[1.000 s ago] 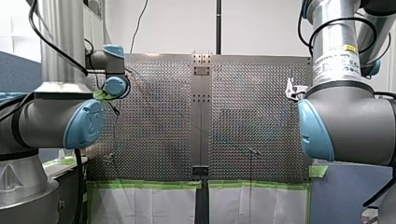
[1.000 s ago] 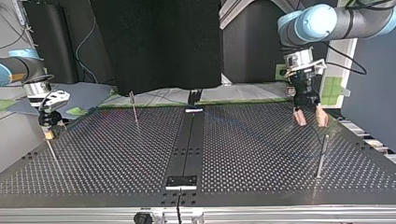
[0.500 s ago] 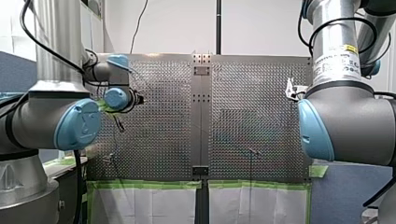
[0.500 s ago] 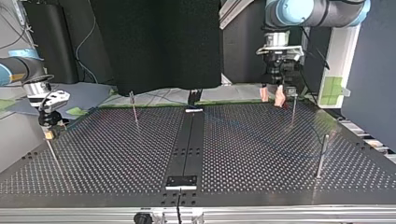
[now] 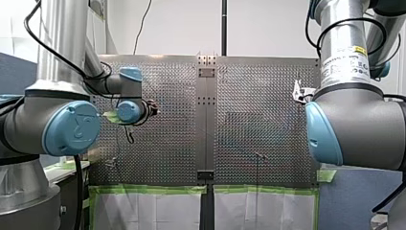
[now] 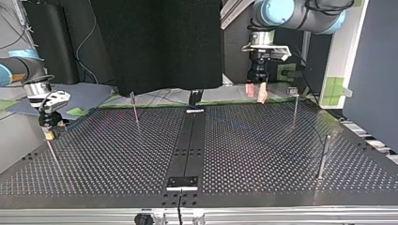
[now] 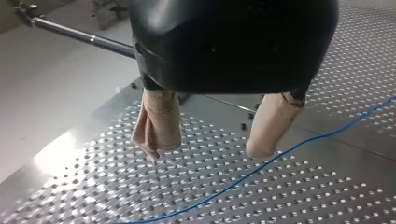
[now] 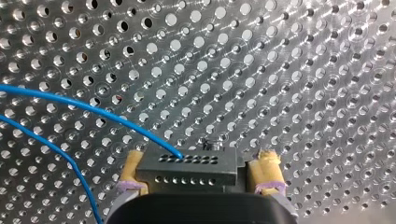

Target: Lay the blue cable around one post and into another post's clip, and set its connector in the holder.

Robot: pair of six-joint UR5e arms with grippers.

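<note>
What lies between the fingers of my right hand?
A black rectangular connector, clamped by my right hand; the thin blue cable leaves it. Right wrist view shows it.

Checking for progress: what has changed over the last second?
My left gripper, open and empty, swung away from the top view's right side toward its middle, to the far edge of the table. My right gripper stayed put, shut on the connector.
</note>
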